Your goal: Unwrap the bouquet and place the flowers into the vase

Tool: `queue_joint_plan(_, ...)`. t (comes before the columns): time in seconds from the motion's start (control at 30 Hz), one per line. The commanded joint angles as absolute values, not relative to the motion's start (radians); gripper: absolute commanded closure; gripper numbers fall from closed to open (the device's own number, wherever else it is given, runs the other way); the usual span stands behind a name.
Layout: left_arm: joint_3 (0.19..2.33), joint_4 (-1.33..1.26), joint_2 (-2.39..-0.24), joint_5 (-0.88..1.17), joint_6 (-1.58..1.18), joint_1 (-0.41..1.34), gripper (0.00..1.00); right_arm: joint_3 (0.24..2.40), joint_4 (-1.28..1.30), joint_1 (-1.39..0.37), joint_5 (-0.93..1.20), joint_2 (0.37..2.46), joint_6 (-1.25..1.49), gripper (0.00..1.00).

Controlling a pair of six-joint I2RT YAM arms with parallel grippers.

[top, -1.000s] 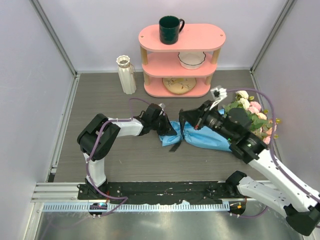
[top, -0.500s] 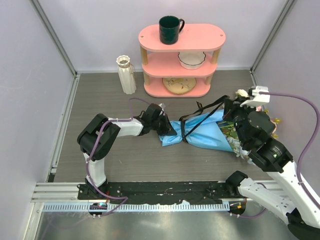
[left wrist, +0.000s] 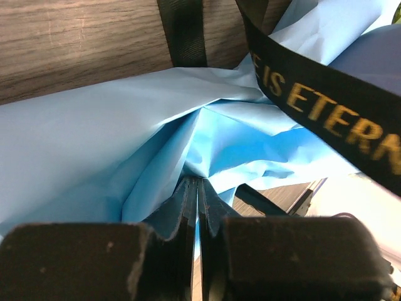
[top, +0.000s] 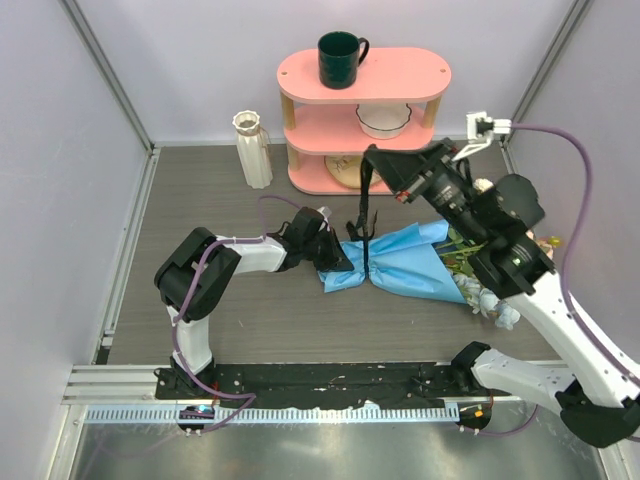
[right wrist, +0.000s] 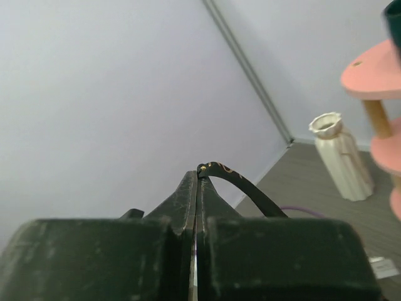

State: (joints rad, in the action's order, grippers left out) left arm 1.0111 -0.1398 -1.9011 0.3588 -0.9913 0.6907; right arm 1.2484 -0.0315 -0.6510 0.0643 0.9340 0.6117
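My right gripper [top: 376, 156], pinching the ribbon [top: 365, 215], has swung up off the bouquet [top: 405, 265] toward the pink shelf [top: 340, 125]. The ribbon lay against the paper a second ago and now stretches upright and taut.

Dark mug [top: 341, 59] atop pink shelf [top: 400, 76]

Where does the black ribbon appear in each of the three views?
Top external: centre; the black ribbon rises from the blue paper to the right end effector.
Left wrist: upper right, a band with gold letters over the blue paper.
Right wrist: centre, pinched at the end effector's tips, arching right.
Shared landmark: the vase shows in top and right wrist; the blue paper shows in top and left wrist.
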Motion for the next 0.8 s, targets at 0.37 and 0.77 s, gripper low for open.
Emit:
queue_joint_plan(0.37,1.031,-0.094,-1.848,0.318,-0.943,0.692,0.85,1.486,0.138,-0.652,-0.179,0.828,0.352,0.99)
queue_joint_plan(0.77,1.005,-0.112,-1.819,0.334,-0.936,0.692,0.8,1.672,0.215,-0.652,-0.118,0.928,0.311,0.99)
